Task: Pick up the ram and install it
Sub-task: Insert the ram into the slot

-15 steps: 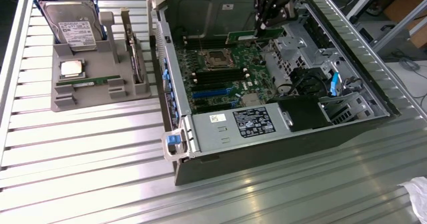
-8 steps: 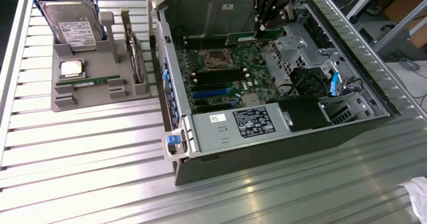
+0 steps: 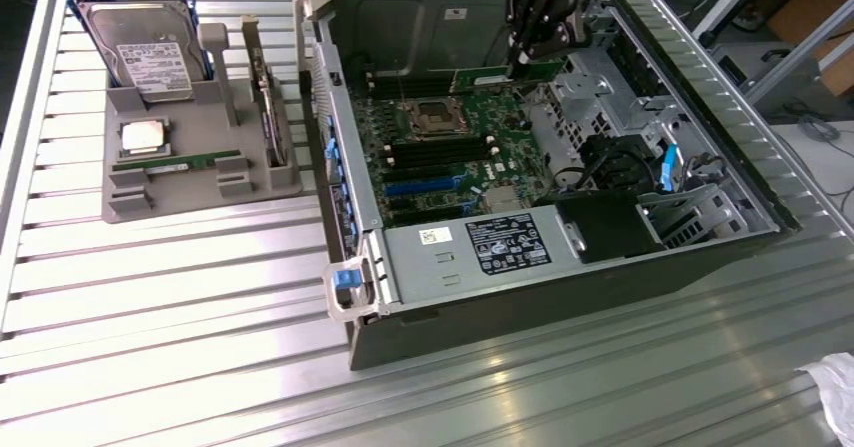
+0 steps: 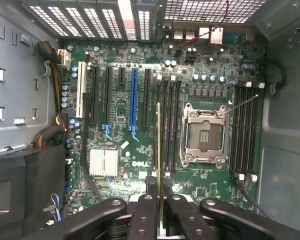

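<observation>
My gripper reaches down into the open computer case and is shut on a ram stick, a narrow green board held above the motherboard's far end. In the wrist view the ram runs edge-on out from between the black fingers of the gripper. It lines up over the black memory slots beside the empty CPU socket. Whether it touches a slot I cannot tell. A second ram stick lies on the grey holder at the exterior view's left.
The holder also carries a silver hard drive and a square silver CPU chip. Inside the case are the power supply, a black cable bundle, blue expansion slots and a second bank of memory slots. The case walls stand close around the arm.
</observation>
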Motion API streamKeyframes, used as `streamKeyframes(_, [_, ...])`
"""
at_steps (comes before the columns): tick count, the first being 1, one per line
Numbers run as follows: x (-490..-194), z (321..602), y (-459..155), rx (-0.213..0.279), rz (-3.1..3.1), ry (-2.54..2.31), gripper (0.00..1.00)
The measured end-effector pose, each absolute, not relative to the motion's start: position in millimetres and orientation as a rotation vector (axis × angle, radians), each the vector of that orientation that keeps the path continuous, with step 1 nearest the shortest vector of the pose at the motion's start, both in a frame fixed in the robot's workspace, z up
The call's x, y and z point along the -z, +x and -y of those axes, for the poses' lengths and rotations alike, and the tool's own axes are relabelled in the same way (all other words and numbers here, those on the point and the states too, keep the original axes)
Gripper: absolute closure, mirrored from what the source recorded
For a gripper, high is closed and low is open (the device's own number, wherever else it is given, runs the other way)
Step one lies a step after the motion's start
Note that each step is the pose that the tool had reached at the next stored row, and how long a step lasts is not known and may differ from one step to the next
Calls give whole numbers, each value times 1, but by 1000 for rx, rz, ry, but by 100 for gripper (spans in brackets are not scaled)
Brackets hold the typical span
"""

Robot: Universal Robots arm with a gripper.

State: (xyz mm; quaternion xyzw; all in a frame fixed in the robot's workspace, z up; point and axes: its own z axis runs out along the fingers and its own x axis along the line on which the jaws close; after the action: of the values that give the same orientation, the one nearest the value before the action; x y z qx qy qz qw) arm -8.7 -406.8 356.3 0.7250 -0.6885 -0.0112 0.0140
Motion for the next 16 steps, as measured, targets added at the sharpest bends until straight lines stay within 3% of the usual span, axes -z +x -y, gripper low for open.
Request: streamKeyframes(16, [-337,407,-9,35,2144,2258,87])
